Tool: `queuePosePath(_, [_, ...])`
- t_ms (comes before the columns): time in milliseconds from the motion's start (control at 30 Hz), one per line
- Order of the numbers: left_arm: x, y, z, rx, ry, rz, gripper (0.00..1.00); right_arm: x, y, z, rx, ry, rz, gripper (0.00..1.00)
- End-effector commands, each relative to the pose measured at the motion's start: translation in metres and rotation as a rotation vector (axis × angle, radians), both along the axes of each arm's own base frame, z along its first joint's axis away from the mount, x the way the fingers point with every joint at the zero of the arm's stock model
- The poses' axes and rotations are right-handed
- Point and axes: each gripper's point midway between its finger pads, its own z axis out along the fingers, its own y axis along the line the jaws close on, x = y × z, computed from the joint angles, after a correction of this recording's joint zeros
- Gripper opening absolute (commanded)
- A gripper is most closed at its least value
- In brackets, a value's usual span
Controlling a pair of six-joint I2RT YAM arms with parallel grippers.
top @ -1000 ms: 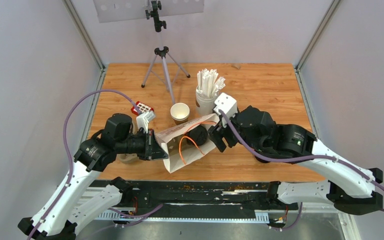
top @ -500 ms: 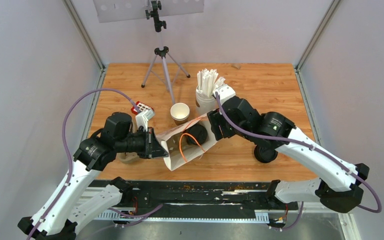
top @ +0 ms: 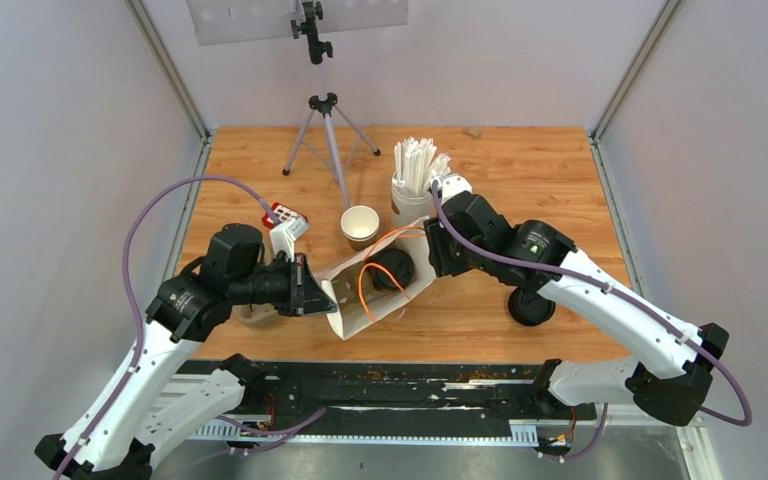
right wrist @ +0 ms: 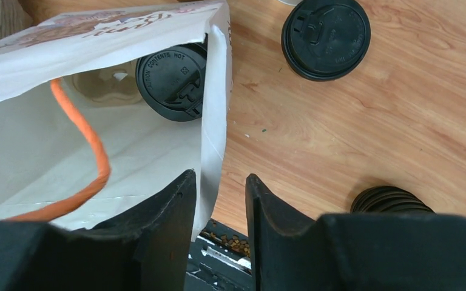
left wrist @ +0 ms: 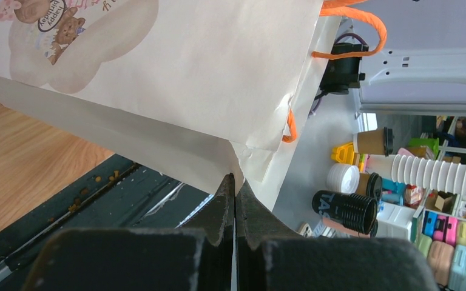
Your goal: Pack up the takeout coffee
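A white paper bag (top: pixel 355 312) with orange handles lies open in mid-table. One takeout coffee (top: pixel 392 270) with a black lid sits inside it, and its lid shows in the right wrist view (right wrist: pixel 173 82). My left gripper (top: pixel 312 297) is shut on the bag's near left edge (left wrist: pixel 176 79), with the jaws pinching paper (left wrist: pixel 235 182). My right gripper (top: pixel 430 258) is open at the bag's far right edge. In the right wrist view (right wrist: pixel 218 188) the bag's edge (right wrist: pixel 213 151) runs into the gap between the fingers.
An unlidded brown cup (top: pixel 360 225) stands behind the bag. A white cup of straws (top: pixel 412 185) stands beside it, and a tripod (top: pixel 325 130) behind. A pile of black lids (top: pixel 532 305) (right wrist: pixel 391 200) lies to the right. Another round black lid (right wrist: pixel 326 37) faces up on the wood.
My right arm has swung back and left, bringing its gripper from the bag's right side to its far right edge. The bag's mouth stands wider. The left gripper keeps its hold.
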Motion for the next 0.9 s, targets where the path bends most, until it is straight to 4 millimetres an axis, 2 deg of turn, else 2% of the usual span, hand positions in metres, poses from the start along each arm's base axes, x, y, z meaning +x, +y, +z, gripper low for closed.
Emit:
queuePosePath(0, [0.004,-0.002,0.018,-0.033,-0.058,0.000,0.00,0.003,0.002,0.008,0.065,-0.012,-0.029,0.32])
queuePosePath(133, [0.004,-0.001,0.019,-0.028,-0.060,0.006,0.00,0.002,0.005,0.018,0.094,-0.020,-0.013,0.11])
queuePosePath(233, [0.006,0.004,0.022,-0.006,-0.070,0.025,0.00,-0.004,0.005,0.031,0.119,-0.012,-0.001,0.00])
queuePosePath(467, [0.012,0.013,0.032,0.058,-0.066,0.077,0.00,-0.026,0.006,0.048,0.179,0.064,0.029,0.00])
queuePosePath(600, [0.013,0.018,0.037,0.094,-0.056,0.099,0.00,-0.034,0.000,0.043,0.171,0.125,-0.005,0.00])
queuePosePath(867, [0.014,0.026,0.037,0.166,-0.030,0.116,0.00,-0.056,0.009,0.032,0.228,0.303,-0.068,0.00])
